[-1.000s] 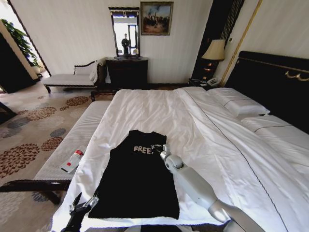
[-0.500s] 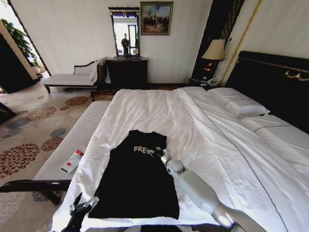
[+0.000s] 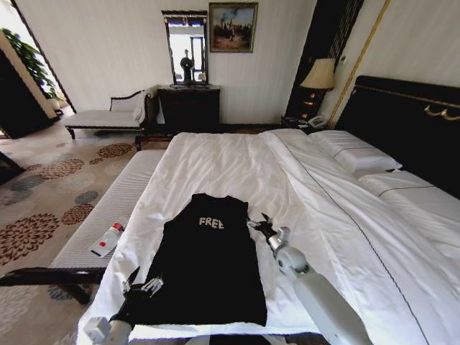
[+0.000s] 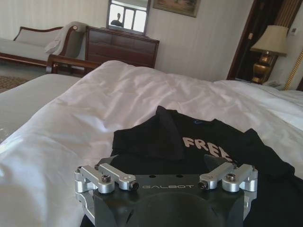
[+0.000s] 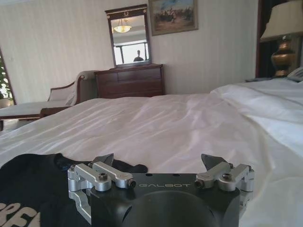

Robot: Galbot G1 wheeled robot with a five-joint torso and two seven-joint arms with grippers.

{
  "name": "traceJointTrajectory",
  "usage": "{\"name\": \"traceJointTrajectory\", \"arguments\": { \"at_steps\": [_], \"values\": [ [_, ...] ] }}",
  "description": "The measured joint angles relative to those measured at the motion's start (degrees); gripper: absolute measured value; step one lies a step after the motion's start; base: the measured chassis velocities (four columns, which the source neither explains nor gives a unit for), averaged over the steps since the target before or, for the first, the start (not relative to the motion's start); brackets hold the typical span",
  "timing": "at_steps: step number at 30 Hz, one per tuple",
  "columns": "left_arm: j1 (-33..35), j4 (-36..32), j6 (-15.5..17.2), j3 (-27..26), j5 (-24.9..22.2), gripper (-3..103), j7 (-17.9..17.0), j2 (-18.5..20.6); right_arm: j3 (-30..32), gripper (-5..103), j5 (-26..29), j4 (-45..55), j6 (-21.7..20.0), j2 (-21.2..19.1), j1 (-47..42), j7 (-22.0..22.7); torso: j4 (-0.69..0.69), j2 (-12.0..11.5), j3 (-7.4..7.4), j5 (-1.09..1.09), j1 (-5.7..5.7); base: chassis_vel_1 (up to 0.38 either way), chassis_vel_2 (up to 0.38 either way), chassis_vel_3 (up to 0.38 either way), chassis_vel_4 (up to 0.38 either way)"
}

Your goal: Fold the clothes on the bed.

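Here, a black T-shirt [image 3: 207,262] reading "FREE" lies near the bed's [image 3: 302,180] foot edge, flanked by both "GALBOT"-marked grippers, left [image 3: 142,286] and right [image 3: 262,226], their fingers spread.

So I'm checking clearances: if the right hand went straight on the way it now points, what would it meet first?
Probably only bedding. The right hand, open beside the T-shirt, points up the bed over bare white duvet; the dresser stands far beyond, though depth is uncertain.
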Motion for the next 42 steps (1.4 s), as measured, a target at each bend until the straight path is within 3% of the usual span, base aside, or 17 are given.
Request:
{"name": "traceJointTrajectory", "arguments": {
  "at_steps": [1,5,7,11,12,13,15,17,18,20,24,29,31,42],
  "values": [
    [0.0,0.0,0.0,0.0,0.0,100,0.0,0.0,0.0,100,0.0,0.0,0.0,0.0,0.0,0.0,0.00,0.0,0.00,0.00,0.00,0.000,0.000,0.000,0.000],
    [-9.7,4.0,1.8,4.5,2.7,100,-2.4,3.9,12.4,100,-8.7,7.5,6.5,5.0,-13.5,-1.8,0.00,0.0,0.00,0.01,-0.01,0.000,0.000,0.000,0.000],
    [-10.7,4.4,2.0,4.9,2.9,100,-2.7,4.3,13.4,100,-9.1,8.1,7.0,5.6,-14.7,-2.1,0.01,0.0,0.00,0.02,-0.01,0.000,0.000,0.000,0.000],
    [-18.9,9.0,2.6,8.9,7.1,100,-3.4,7.1,20.3,100,-10.8,13.7,12.4,11.5,-25.5,-3.6,-0.06,0.0,0.00,-0.01,0.00,0.000,0.000,0.000,0.000],
    [-18.9,9.0,2.6,8.9,7.1,100,-3.4,7.1,20.3,100,-10.8,13.7,12.4,11.5,-25.5,-3.6,-0.06,0.0,0.00,-0.01,0.00,0.000,0.000,0.000,0.000],
    [-20.1,10.4,2.6,9.5,10.0,100,-3.4,7.1,20.3,100,-10.9,14.8,13.0,12.6,-27.1,-3.8,-0.05,0.0,0.00,-0.01,-0.01,0.000,0.000,0.000,0.000],
    [-22.3,12.6,2.7,11.2,12.2,100,-3.5,6.9,18.9,100,-10.4,15.2,13.1,13.6,-27.8,-3.9,0.14,0.0,0.00,0.04,-0.01,0.000,0.000,0.000,0.000],
    [-23.0,13.2,2.7,11.8,12.4,100,-3.5,7.0,18.8,100,-10.5,15.2,13.1,14.0,-28.1,-3.9,0.12,0.0,0.00,0.03,-0.01,0.015,0.019,0.001,0.051],
    [-25.6,15.8,3.0,14.5,12.7,100,-3.5,7.2,18.6,100,-11.3,15.1,13.3,15.3,-28.8,-3.9,0.00,0.0,0.00,0.02,-0.01,0.005,0.000,0.026,0.051],
    [-28.2,20.1,2.5,18.1,13.6,100,-3.2,7.3,18.5,100,-12.2,15.0,13.5,16.7,-29.4,-3.9,-0.04,0.0,0.00,0.00,0.00,0.000,0.000,0.000,0.000],
    [-30.8,25.6,0.3,22.8,15.2,100,-2.0,6.8,18.2,100,-12.8,15.1,13.5,18.2,-29.5,-3.8,0.03,0.0,0.01,0.02,0.00,0.000,0.000,0.000,0.000],
    [-35.8,29.8,-1.7,26.2,15.2,102,-1.9,5.0,18.1,100,-13.1,14.2,13.3,18.8,-29.3,-3.8,0.01,0.0,0.00,0.01,0.00,0.000,0.000,0.000,0.000],
    [-38.8,31.6,-2.5,26.8,15.4,99,-2.7,3.7,18.1,100,-13.1,13.5,13.2,18.9,-29.3,-3.8,0.00,0.0,0.00,0.02,0.00,0.000,0.000,0.000,0.000],
    [-48.4,38.4,-2.8,31.1,14.7,97,-4.2,1.2,18.2,100,-12.0,10.6,12.9,18.9,-28.4,-3.6,0.00,0.0,0.01,0.01,0.00,0.000,0.000,0.000,0.000]
  ]
}}
